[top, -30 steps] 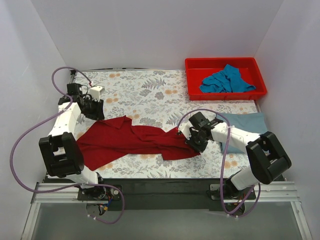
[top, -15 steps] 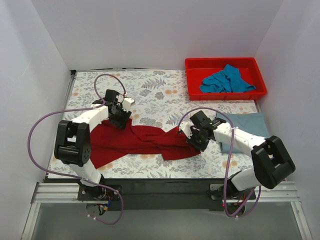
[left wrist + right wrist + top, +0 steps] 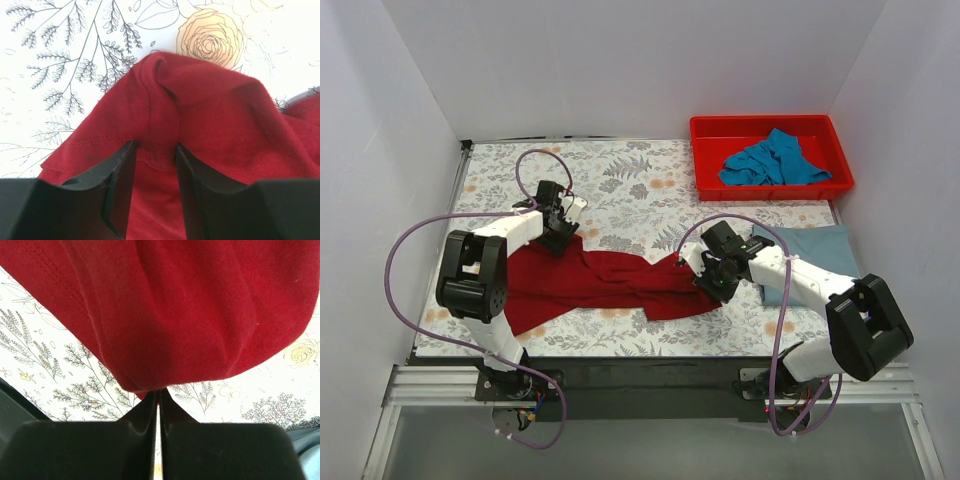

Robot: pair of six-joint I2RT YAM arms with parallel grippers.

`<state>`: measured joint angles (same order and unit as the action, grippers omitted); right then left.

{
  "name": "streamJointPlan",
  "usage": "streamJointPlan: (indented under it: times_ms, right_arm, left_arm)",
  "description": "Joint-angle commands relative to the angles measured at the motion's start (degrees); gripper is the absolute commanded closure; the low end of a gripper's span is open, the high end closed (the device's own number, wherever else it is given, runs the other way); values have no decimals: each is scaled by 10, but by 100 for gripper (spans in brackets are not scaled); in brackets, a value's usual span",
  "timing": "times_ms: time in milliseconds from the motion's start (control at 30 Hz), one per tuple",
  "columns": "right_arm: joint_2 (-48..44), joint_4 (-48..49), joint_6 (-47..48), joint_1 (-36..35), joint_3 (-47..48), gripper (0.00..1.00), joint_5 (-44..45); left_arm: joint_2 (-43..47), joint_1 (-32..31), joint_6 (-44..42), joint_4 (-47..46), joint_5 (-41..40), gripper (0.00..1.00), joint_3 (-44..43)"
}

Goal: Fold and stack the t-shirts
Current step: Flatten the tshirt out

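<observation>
1. Over on the floral table (image 3: 620,180), the dark red t-shirt (image 3: 610,282) lies rumpled and stretched sideways between the two arms, roughly mid-table and toward the near edge.
2. The left gripper (image 3: 560,232) sits at the shirt's far-left corner. From the left wrist camera, its fingers (image 3: 117,185) stand a bit apart, with a raised fold of red cloth filling the gap between them. Honestly can't tell if it's clamping that fold or just straddling it.
3. The right gripper (image 3: 708,282) is at the shirt's right end. Its fingers are pinched almost together on a bit of the red hem right at the tips, so that one's got a grip. In the right wrist view the cloth hangs in front of the fingers, above the table.
4. The grey-blue t-shirt (image 3: 815,245) lies flat on the right side of the table, partly under the right arm.
5. The teal-blue t-shirt (image 3: 775,160) is crumpled inside the red bin (image 3: 770,123) at the far right corner.
</observation>
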<state>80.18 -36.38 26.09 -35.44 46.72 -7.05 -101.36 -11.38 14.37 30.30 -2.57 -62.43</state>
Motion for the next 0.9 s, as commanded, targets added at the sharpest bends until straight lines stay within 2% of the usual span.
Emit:
streamJointPlan:
  times_ms: [0, 100, 133, 200, 300, 433, 533, 567, 700, 867]
  right_arm:
    - [-16, -11, -2, -2, 17, 99, -8]
    - [-21, -14, -2, -2, 21, 99, -9]
    - [-24, -16, -2, -2, 26, 99, -10]
    - [-38, -23, -2, -2, 37, 99, -16]
    - [-61, -36, -12, 8, 78, 99, -43]
    - [-73, -40, -13, 76, 170, 99, -105]
    - [-65, -42, -13, 91, 269, 99, -131]
    - [-59, -37, -20, 95, 322, 99, -142]
    - [-39, -13, -59, 112, 437, 99, -134]
    - [-51, 90, -113, 135, 500, 99, -89]
  left_arm:
    - [6, -1, -5, -17, -30, 66, -14]
    - [17, -1, -6, -17, -31, 83, -17]
    - [22, -1, -7, -17, -36, 93, -19]
    - [46, 5, -8, -17, -38, 100, -23]
    - [70, 28, -6, -10, -36, 100, -50]
    - [111, 74, -9, -6, -32, 100, -105]
    - [121, 113, -9, -5, -17, 100, -160]
    - [131, 144, -3, -9, -8, 100, -187]
    - [155, 183, 8, -32, -1, 100, -226]
    - [221, 224, 20, -124, 4, 100, -234]
